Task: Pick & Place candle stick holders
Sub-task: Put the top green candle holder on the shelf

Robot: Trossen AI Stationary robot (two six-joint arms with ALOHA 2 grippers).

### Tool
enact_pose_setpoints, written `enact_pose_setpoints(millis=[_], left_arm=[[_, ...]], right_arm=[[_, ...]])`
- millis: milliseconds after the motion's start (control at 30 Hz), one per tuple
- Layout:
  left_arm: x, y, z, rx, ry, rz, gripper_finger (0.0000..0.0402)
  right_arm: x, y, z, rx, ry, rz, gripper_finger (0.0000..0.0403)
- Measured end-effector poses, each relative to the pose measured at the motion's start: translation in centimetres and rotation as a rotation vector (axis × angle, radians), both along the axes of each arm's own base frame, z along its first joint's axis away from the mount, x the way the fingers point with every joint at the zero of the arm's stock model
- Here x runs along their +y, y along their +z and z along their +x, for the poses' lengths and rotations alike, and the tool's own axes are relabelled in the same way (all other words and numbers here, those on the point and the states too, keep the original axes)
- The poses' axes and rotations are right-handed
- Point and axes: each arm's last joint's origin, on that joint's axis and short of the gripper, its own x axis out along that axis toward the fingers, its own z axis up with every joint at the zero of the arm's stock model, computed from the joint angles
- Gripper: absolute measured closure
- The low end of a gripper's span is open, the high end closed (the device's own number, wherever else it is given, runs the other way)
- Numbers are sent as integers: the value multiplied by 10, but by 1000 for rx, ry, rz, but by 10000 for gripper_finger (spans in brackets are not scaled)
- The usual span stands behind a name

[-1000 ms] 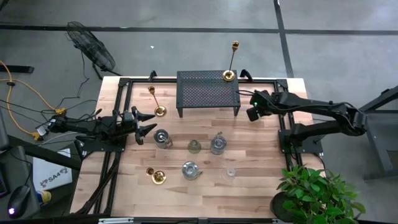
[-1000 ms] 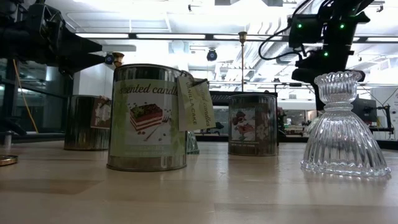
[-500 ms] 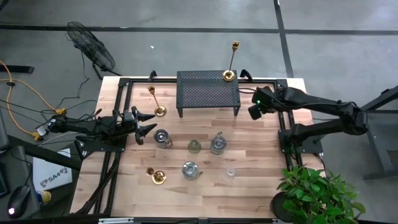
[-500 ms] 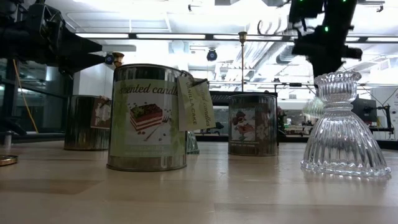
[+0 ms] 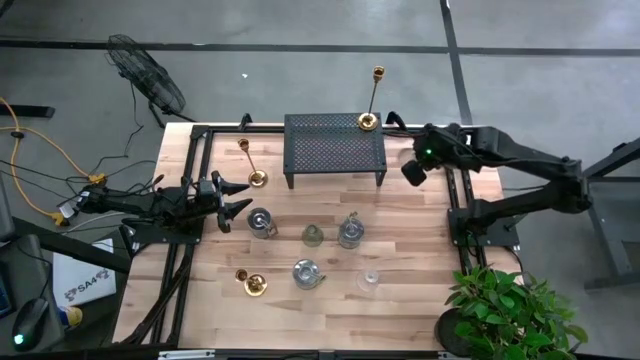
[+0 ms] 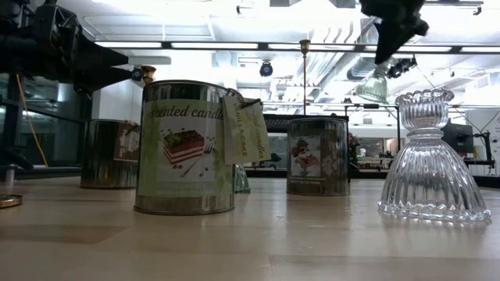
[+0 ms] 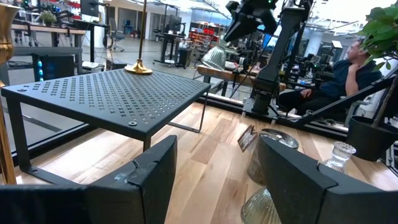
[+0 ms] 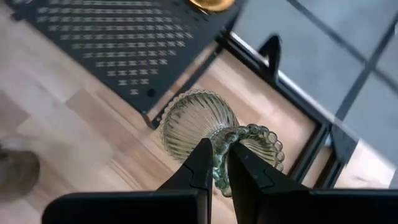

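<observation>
My right gripper (image 5: 409, 171) is shut on a clear ribbed glass holder (image 8: 198, 120), in the air beside the right end of the black mesh stand (image 5: 335, 148). The holder also shows in the low view (image 6: 375, 83) and the left wrist view (image 7: 215, 57). One gold stick holder (image 5: 369, 120) stands by its round base on the stand; two more (image 5: 257, 178) (image 5: 254, 285) stand on the table. Two other glass holders (image 5: 313, 235) (image 5: 369, 281) stand on the table. My left gripper (image 5: 238, 200) waits open over the table's left part. My right gripper pinches the rim of the holder's beaded cup (image 8: 219, 163), one finger on the cup's opening side and one outside it. The fingers point slantwise down. The holder is lifted clear and hangs tilted below the fingers, its bell-shaped foot (image 8: 194, 118) farthest from them.
Three candle tins (image 5: 260, 222) (image 5: 348, 232) (image 5: 305, 272) stand mid-table among the holders. A potted plant (image 5: 510, 310) is at the near right corner. Metal frame bars run along the table's left and right sides. Bare wood lies right of the tins.
My right gripper has risen with the glass holder and gone a little toward the table's far edge, beside the mesh stand. The holder stays in the hold, clear of the table.
</observation>
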Motion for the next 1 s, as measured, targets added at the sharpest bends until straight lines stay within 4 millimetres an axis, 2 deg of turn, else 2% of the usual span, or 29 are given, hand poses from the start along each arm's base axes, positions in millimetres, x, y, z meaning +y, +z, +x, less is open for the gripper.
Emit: enact_pose_setpoints(millis=[133, 267, 433, 633, 867, 1000], left_arm=[[0, 0, 0, 1, 0, 0, 183], [0, 0, 0, 0, 0, 0, 183], [0, 0, 0, 0, 0, 0, 183], [0, 0, 0, 0, 0, 0, 183], [0, 0, 0, 0, 0, 0, 183], [0, 0, 0, 0, 0, 0, 183]], right_arm=[[0, 6, 11, 42, 149, -27, 383], [-4, 3, 26, 74, 244, -59, 383], [-21, -4, 46, 14, 164, -58, 383], [-41, -12, 61, -2, 108, -27, 383], [-59, 6, 77, -43, 61, -22, 382], [-66, 10, 89, -37, 56, -18, 381]])
